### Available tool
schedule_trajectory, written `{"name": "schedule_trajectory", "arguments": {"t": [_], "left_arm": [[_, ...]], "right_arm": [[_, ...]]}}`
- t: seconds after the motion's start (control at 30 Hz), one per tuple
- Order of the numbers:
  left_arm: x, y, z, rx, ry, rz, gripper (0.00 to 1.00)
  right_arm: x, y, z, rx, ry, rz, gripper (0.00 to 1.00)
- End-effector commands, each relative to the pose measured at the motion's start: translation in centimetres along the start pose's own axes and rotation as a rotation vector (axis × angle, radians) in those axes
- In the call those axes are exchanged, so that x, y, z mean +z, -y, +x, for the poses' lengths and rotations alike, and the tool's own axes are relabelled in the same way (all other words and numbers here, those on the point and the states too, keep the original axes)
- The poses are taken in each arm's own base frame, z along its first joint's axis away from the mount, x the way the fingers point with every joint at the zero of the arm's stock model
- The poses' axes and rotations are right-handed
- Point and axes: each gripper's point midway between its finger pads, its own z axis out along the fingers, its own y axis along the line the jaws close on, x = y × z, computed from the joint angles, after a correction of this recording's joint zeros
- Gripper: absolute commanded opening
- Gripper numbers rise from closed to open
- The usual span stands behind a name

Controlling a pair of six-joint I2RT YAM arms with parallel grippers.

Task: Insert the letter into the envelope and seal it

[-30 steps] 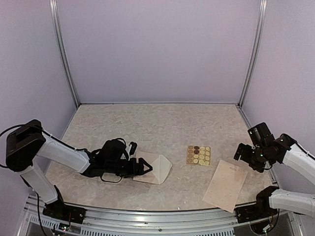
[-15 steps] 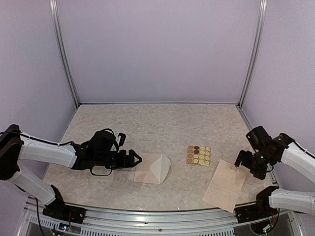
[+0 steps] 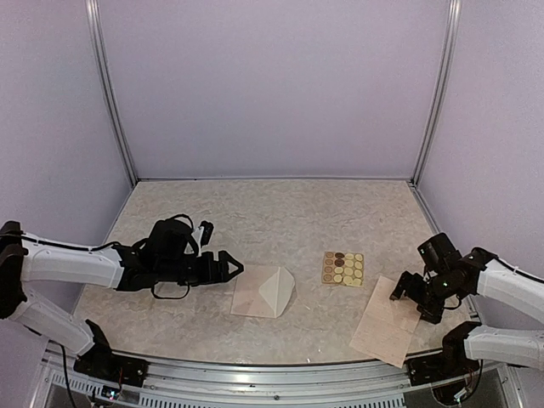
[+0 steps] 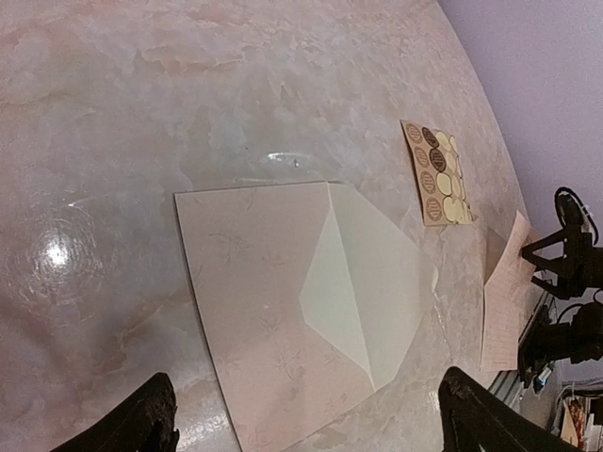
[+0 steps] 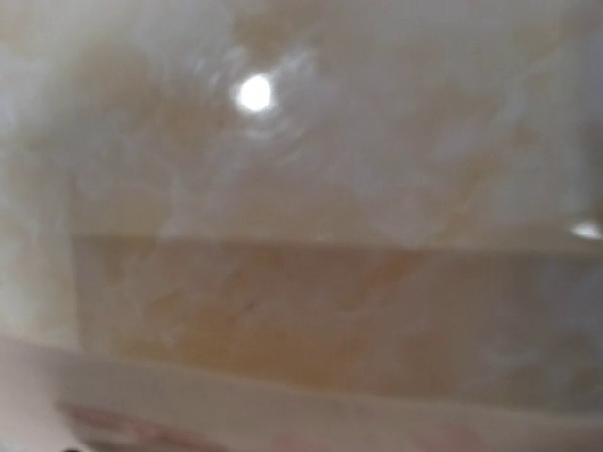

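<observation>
- Envelope (image 3: 263,291) (image 4: 283,301): one, pale pink, lay flat on the table (image 3: 272,212), near the front edge. Its pointed flap was open and pointed at the sticker sheet.
- Letter (image 3: 389,320) (image 4: 509,292): one sheet, its far end bent up, well to the right of the envelope and past the sticker sheet.
- Sticker sheet (image 3: 342,268) (image 4: 438,172): one tan sheet of round stickers, between the envelope and the letter. A few stickers were dark and the others pale.
- Grippers: two.
- Left gripper (image 3: 229,268) (image 4: 306,405) was just left of the envelope and did not touch it. Its two fingers were spread wide and held nothing.
- Right gripper (image 3: 406,293) was far right of the envelope, low over the letter's top edge. Its wrist view was all blur, so I cannot tell if its fingers were spread or pinched, or if they touched the paper.
</observation>
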Motion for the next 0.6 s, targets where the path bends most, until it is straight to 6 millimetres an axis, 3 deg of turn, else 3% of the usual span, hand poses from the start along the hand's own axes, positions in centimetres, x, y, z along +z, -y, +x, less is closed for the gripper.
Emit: {"name": "schedule_trajectory", "arguments": {"t": [0.0, 0.33, 0.57], "left_arm": [[-0.6, 0.6, -0.8, 0.007, 0.02, 0.018, 0.91], [-0.4, 1.0, -0.7, -0.017, 0.011, 0.045, 0.91], [-0.6, 1.1, 0.0, -0.028, 0.0, 0.062, 0.92]], "right_arm": [[0.8, -3.4, 0.5, -0.037, -0.017, -0.152, 0.98], [1.4, -12.2, 3.0, -0.237, -0.066, -0.475, 0.75], [2.9, -12.7, 4.2, -0.366, -0.086, -0.464, 0.73]]}}
